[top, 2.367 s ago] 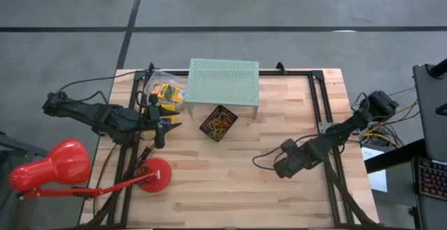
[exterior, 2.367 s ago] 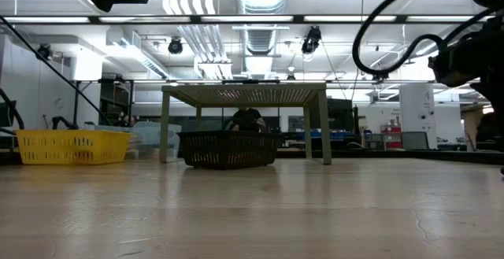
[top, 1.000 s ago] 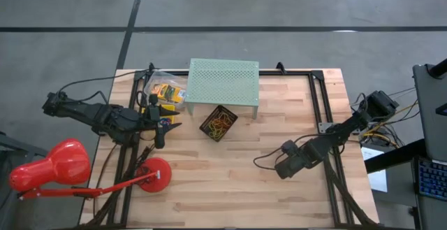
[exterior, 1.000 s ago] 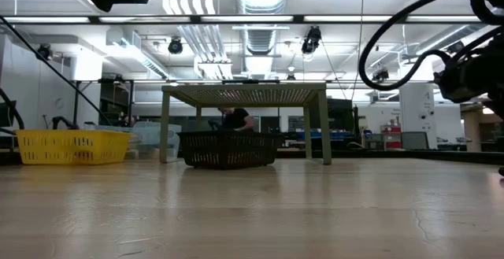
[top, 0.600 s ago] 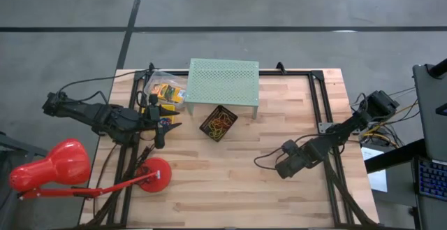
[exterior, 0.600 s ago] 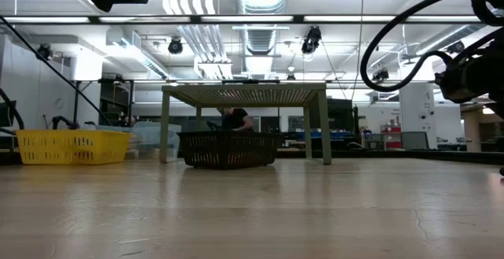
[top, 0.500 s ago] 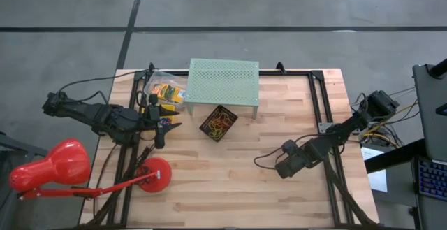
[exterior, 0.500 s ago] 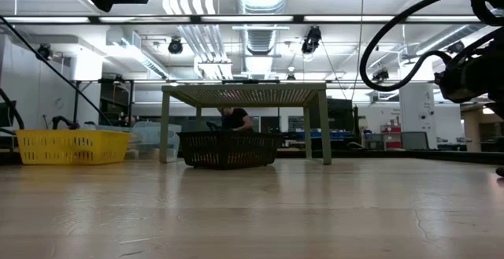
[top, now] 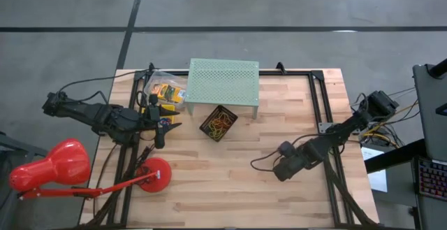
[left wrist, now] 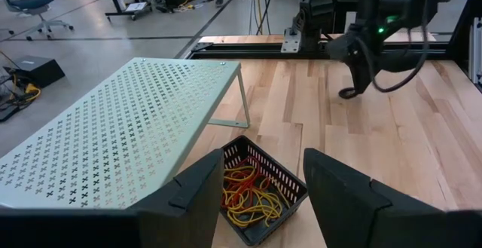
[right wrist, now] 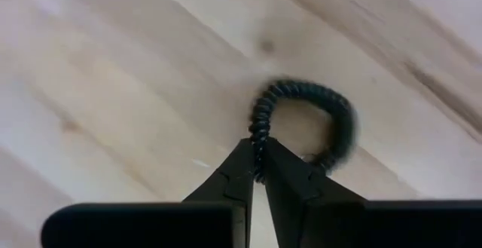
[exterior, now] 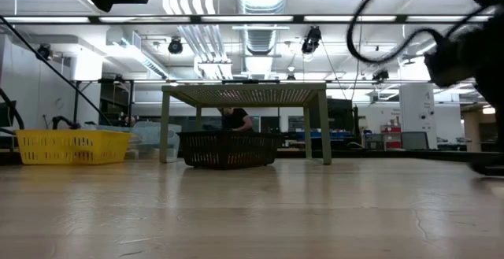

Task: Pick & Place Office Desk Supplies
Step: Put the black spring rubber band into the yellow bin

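Down at about four o'clock on the tabletop (top: 230, 174), the right gripper (right wrist: 258, 174) has its fingers pinched together on a black coil ring (right wrist: 301, 124), a springy loop lying flat on the wood. It looks caught by one thin edge, though the close view is too blurry to be sure.

To do this step well, the arm should lift slowly and straight up, so the loop does not slip out. Then it can carry the ring over to the black basket (top: 218, 123) of rubber bands (left wrist: 252, 194) near the middle, just in front of the green stand (top: 223, 82).

At nine o'clock, the left gripper (left wrist: 260, 191) waits with its fingers apart, holding nothing.

Compared with a second ago, the right arm has shifted a little toward the left on the tabletop, and its fingers have closed.
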